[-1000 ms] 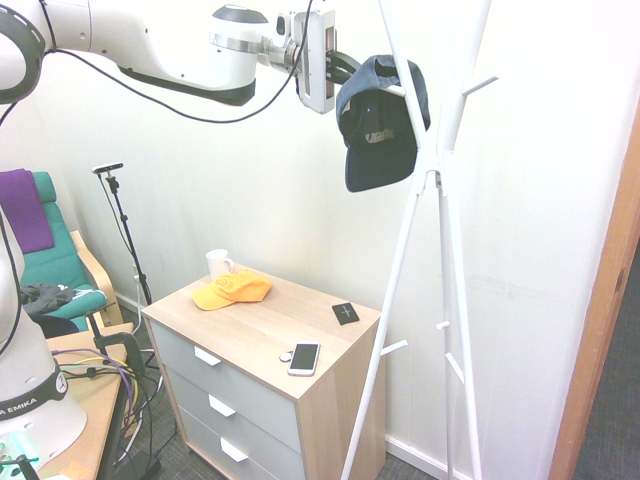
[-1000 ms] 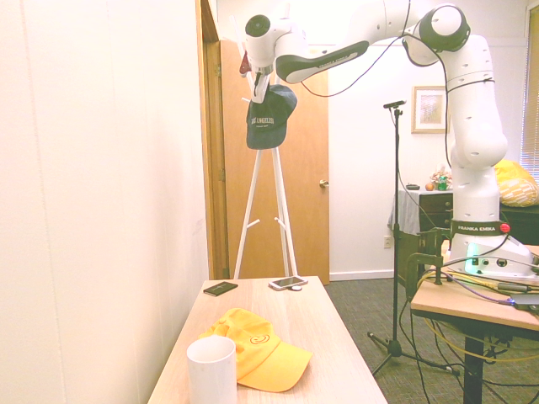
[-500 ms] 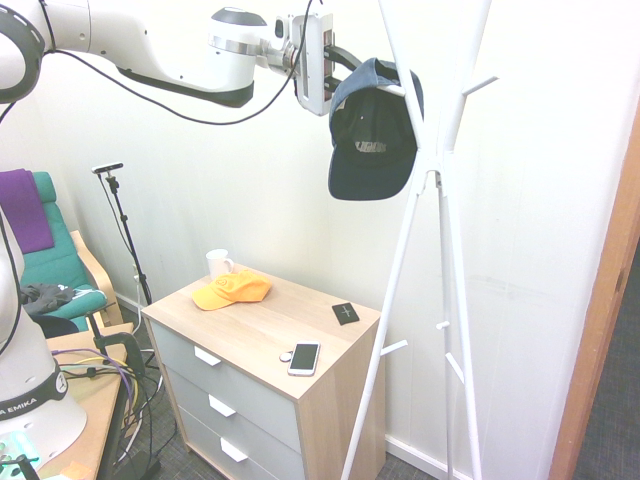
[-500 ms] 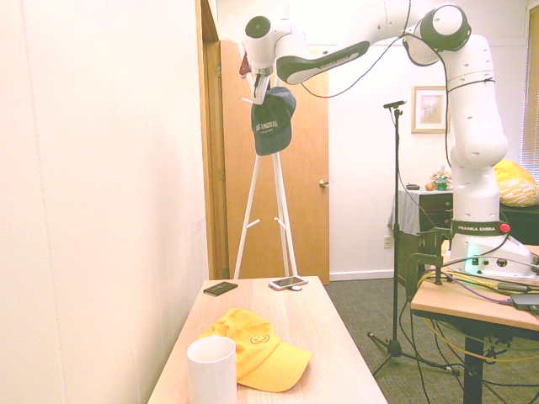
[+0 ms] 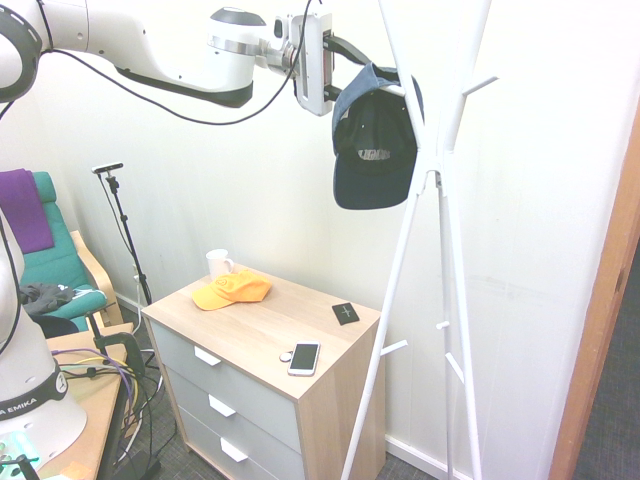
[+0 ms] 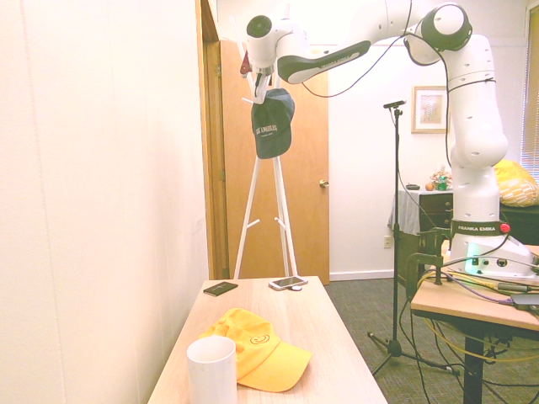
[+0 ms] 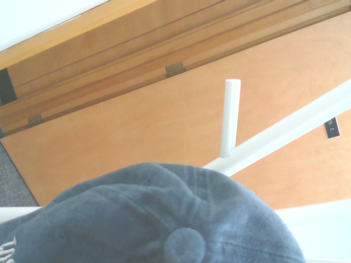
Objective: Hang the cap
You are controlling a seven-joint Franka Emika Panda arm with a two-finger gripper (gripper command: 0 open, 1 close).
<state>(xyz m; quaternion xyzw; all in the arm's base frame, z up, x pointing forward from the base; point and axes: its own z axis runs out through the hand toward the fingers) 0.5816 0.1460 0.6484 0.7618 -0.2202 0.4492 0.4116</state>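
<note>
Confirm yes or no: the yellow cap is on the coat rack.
No: the yellow cap lies on the dresser top beside the white mug; only the navy cap hangs on the coat rack.

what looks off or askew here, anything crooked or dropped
Nothing stands out. The navy cap hangs on a peg of the white coat rack, brim down. On the dresser the yellow cap, mug and phone all sit flat, and nothing is spilled or fallen.
</note>
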